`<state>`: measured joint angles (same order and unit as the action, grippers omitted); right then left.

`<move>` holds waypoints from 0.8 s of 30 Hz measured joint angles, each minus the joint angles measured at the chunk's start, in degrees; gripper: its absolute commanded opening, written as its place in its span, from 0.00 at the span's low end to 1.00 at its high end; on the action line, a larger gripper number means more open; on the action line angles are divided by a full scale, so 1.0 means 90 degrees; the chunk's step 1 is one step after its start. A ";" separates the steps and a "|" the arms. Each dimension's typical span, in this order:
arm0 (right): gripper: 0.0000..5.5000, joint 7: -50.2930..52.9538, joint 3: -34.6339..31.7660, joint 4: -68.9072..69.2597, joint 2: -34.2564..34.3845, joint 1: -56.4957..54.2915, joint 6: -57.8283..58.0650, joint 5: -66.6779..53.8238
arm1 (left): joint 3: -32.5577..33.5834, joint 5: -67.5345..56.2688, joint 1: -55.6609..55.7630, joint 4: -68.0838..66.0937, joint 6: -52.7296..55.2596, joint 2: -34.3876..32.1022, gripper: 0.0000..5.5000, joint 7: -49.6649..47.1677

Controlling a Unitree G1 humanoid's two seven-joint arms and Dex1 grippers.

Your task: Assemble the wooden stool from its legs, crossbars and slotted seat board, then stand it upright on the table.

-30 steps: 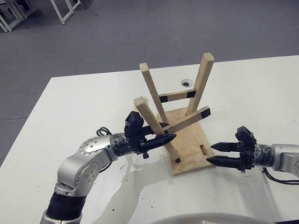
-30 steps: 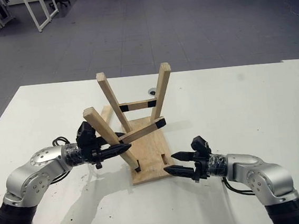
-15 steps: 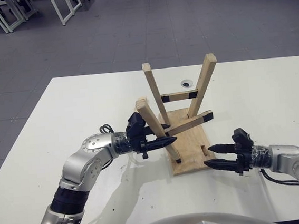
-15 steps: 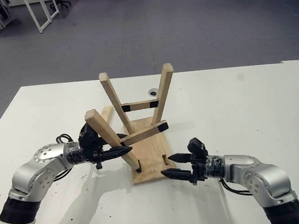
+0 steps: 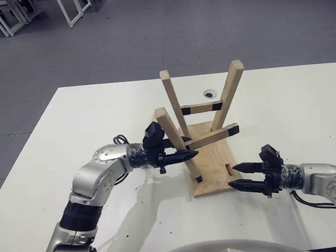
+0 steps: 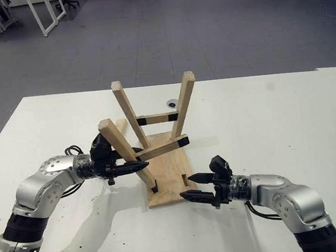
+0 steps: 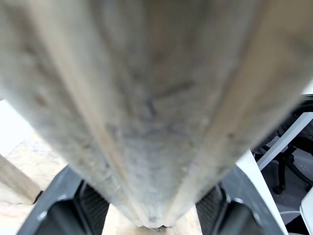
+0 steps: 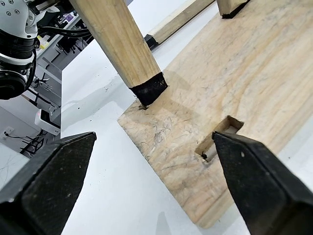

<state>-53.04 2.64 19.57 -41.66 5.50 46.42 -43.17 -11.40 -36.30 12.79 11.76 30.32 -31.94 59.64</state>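
The slotted seat board (image 5: pixel 213 157) lies flat on the white table (image 5: pixel 84 122). Two legs (image 5: pixel 174 104) (image 5: pixel 227 93) rise from its far end, joined by a black-tipped crossbar (image 5: pixel 201 107). A third leg (image 5: pixel 174 140) leans up from the near left slot, and a second crossbar (image 5: pixel 213 136) runs from it to the right. My left gripper (image 5: pixel 187 155) is shut on this leaning leg (image 7: pixel 146 98). My right gripper (image 5: pixel 233 176) is open, just off the board's near right corner, with its fingers (image 8: pixel 54 186) facing an empty slot (image 8: pixel 218 138).
A round hole (image 5: pixel 209 91) is in the table behind the stool. Cables trail from my left arm (image 5: pixel 118 147) and right arm (image 5: pixel 312 202). Dark specks dot the table near the front edge. White desk frames (image 5: pixel 73 7) stand on the floor far behind.
My left arm has swung farther onto the table while its gripper stays on the leaning leg. My right gripper has edged a little closer to the board's corner.
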 measured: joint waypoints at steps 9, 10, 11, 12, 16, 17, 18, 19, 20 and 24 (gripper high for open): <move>0.80 0.0040 0.0000 0.0003 0.0069 0.0001 -0.0005 0.0040 | -0.0648 0.1676 -0.0019 -0.0228 -0.2284 -0.0056 0.37 -0.0031; 0.80 0.0050 0.0000 0.0003 0.0070 0.0007 -0.0007 0.0052 | -0.0742 0.1890 -0.0063 -0.0260 -0.2552 -0.0062 0.37 -0.0075; 0.80 0.0056 0.0000 0.0003 0.0070 0.0009 -0.0008 0.0077 | -0.0793 0.1949 -0.0152 -0.0315 -0.2829 -0.0087 0.37 -0.0128; 0.80 0.0058 0.0000 0.0002 0.0069 0.0009 -0.0008 0.0091 | -0.0817 0.1951 -0.0191 -0.0375 -0.3022 -0.0108 0.37 -0.0146; 0.80 0.0107 -0.0012 -0.0080 0.0069 0.0005 -0.0015 0.0217 | -0.0907 0.1883 -0.0197 -0.0735 -0.3699 -0.0170 0.37 0.0074; 0.80 0.0129 -0.0015 -0.0100 0.0070 0.0001 -0.0015 0.0267 | -0.0915 0.1849 -0.0160 -0.0816 -0.3732 -0.0172 0.37 0.0143; 0.80 0.0144 -0.0018 -0.0146 0.0072 -0.0026 -0.0015 0.0275 | -0.0943 0.1773 -0.0063 -0.0938 -0.3747 -0.0194 0.37 0.0271; 0.80 0.0147 -0.0029 -0.0177 0.0074 -0.0047 -0.0015 0.0279 | -0.0985 0.1676 0.0033 -0.1024 -0.3744 -0.0265 0.37 0.0408; 0.80 0.0149 -0.0035 -0.0208 0.0077 -0.0063 -0.0015 0.0282 | -0.1027 0.1595 0.0123 -0.1038 -0.3678 -0.0369 0.37 0.0565; 0.80 0.0148 -0.0035 -0.0255 0.0086 -0.0115 -0.0015 0.0282 | -0.1162 0.1375 0.0452 -0.1029 -0.3186 -0.0557 0.37 0.0783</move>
<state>-51.71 2.33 17.27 -40.88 4.47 46.28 -40.63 -21.87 -23.93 16.86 2.50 1.65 -36.96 66.69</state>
